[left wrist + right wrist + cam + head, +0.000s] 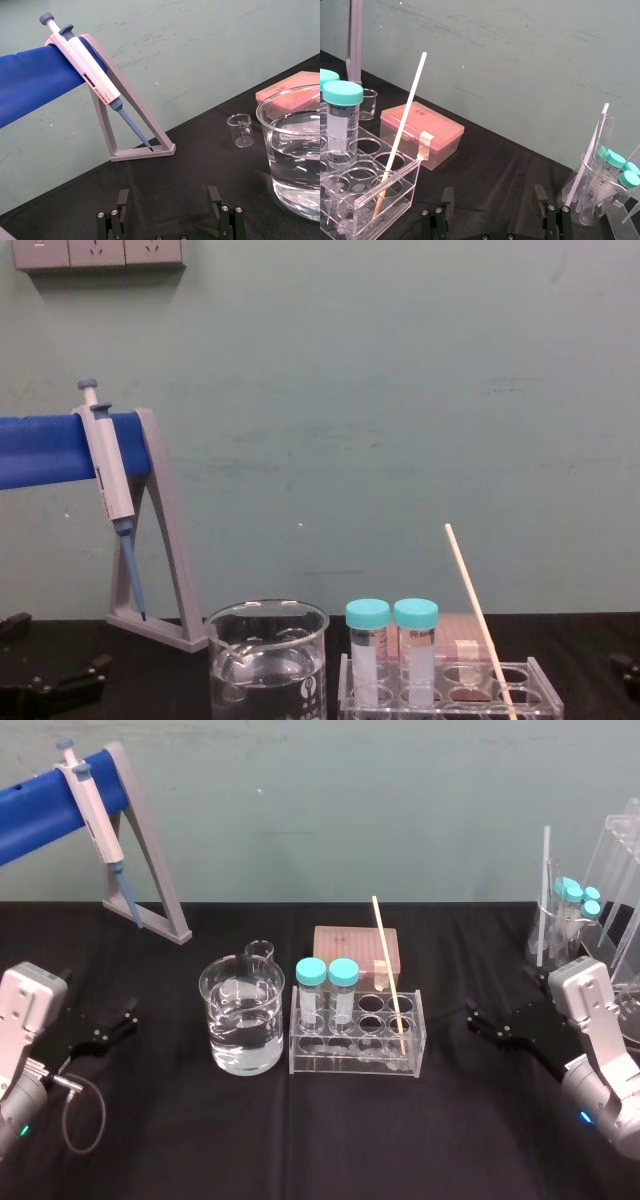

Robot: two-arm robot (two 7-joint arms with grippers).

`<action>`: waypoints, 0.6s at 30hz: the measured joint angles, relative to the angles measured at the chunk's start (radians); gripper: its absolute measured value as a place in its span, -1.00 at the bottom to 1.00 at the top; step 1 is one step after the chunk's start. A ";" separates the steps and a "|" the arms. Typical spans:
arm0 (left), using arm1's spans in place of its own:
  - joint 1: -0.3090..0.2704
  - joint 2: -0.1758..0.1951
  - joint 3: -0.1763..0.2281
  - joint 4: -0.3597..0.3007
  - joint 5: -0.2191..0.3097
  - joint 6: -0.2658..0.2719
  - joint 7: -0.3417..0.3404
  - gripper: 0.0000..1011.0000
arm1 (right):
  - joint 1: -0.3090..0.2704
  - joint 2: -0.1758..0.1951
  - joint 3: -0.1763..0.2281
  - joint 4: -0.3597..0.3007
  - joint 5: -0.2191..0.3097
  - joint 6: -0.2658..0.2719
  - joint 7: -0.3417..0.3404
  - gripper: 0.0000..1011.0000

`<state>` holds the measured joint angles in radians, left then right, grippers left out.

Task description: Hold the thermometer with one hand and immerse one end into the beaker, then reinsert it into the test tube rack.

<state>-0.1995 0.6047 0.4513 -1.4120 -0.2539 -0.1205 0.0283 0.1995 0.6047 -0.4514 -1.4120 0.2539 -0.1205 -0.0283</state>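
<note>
leaning slim thermometer (388,975) in clear rack (345,1060)

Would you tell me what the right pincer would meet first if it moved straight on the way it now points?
Probably nothing soon: the right pincer faces bare black tablecloth between the pink box and the glass flask, though depth is unclear.

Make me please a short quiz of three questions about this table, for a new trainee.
1. True or false: the thermometer leans in the test tube rack.
2. The beaker holds: A) clear liquid, B) nothing, C) the thermometer.
3. What do the left gripper and the right gripper hold?
Key: 1 true. 2 A. 3 nothing; both are open, one at each side of the table.
</note>
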 joint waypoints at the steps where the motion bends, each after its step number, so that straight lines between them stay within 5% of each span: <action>1: 0.000 0.000 0.000 0.000 0.000 0.000 0.000 0.99 | 0.000 0.000 0.000 0.000 0.000 0.000 0.000 0.98; 18: 0.000 0.000 0.000 0.000 0.000 0.000 0.000 0.99 | 0.000 0.000 0.000 0.000 0.000 0.000 0.000 0.98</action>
<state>-0.1995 0.6047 0.4514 -1.4120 -0.2539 -0.1205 0.0283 0.1995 0.6047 -0.4514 -1.4119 0.2539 -0.1205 -0.0283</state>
